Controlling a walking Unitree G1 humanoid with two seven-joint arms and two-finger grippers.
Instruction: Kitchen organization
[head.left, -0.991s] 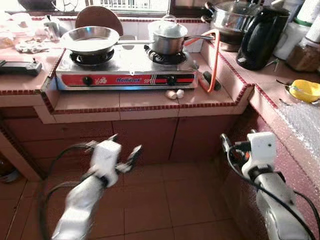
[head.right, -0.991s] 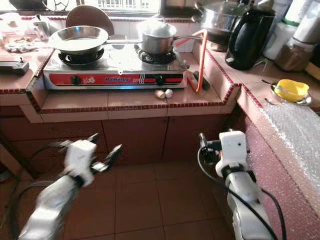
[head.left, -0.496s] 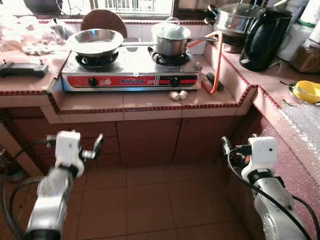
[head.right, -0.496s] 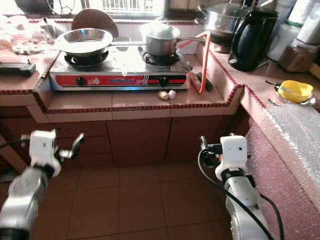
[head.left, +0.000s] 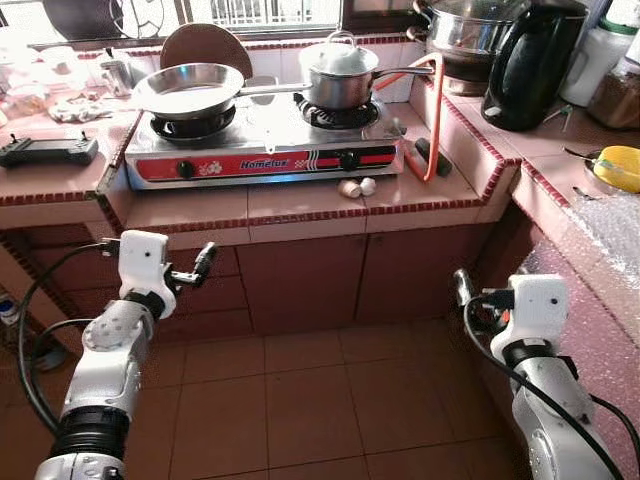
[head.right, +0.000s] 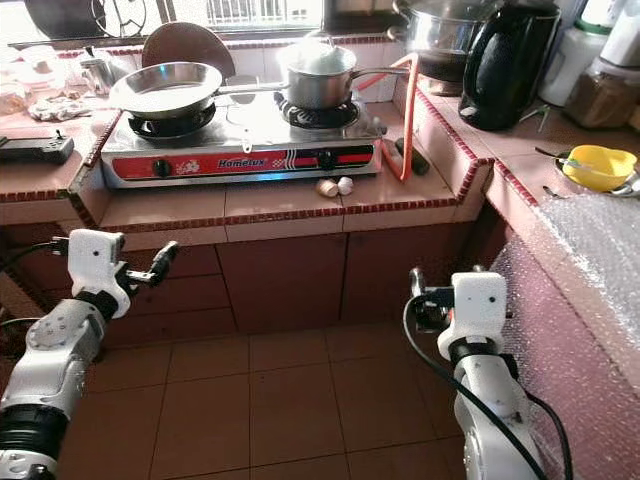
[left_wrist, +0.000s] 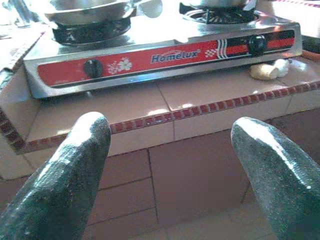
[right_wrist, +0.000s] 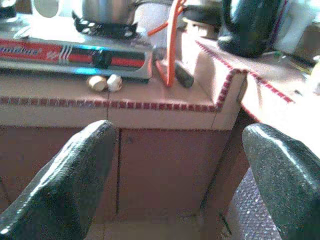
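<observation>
Two-burner gas stove (head.left: 262, 150), steel top, red front panel, two black knobs, squarely on tiled counter. Frying pan (head.left: 188, 88) on stove's left burner, handle pointing right. Lidded saucepan (head.left: 338, 75) on right burner. Two eggshell pieces (head.left: 356, 187) just before stove's right knob, touching.

Round brown board (head.left: 205, 45) half hidden behind my steel frying pan (head.left: 187, 87). Black electric kettle (head.left: 533, 60) cut at top edge. Two small pale lumps (head.left: 356, 187) by stove: too small to identify.
</observation>
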